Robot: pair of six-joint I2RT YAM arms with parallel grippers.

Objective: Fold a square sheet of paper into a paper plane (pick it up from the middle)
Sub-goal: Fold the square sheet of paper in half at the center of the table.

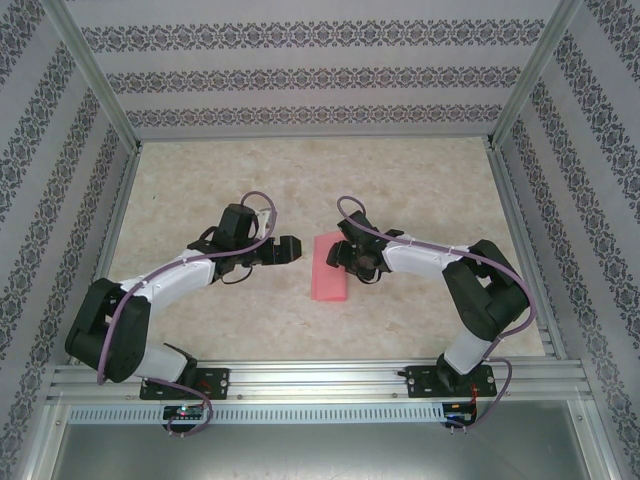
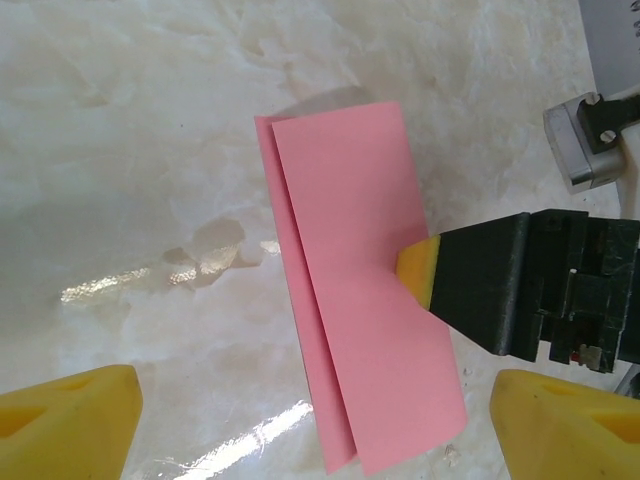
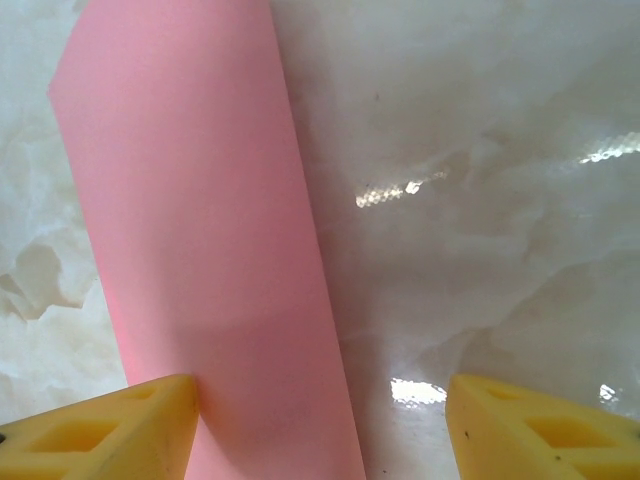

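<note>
The square sheet of paper (image 1: 329, 270) lies folded in half on the table's middle, a pink-red strip. In the left wrist view the paper (image 2: 350, 270) has its top layer slightly askew, so a thin band of the lower layer shows along the left edge. My right gripper (image 1: 342, 256) is open at the strip's right side. One of its yellow fingertips (image 2: 416, 270) touches the paper's edge. In the right wrist view the paper (image 3: 190, 220) runs under the left fingertip of the right gripper (image 3: 320, 425). My left gripper (image 1: 287, 250) is open just left of the strip, with nothing held in the left gripper (image 2: 315, 425).
The marble-patterned tabletop (image 1: 200, 190) is bare around the paper. Aluminium frame rails (image 1: 300, 375) run along the near edge and sides, with patterned walls beyond. The two wrists face each other closely across the paper.
</note>
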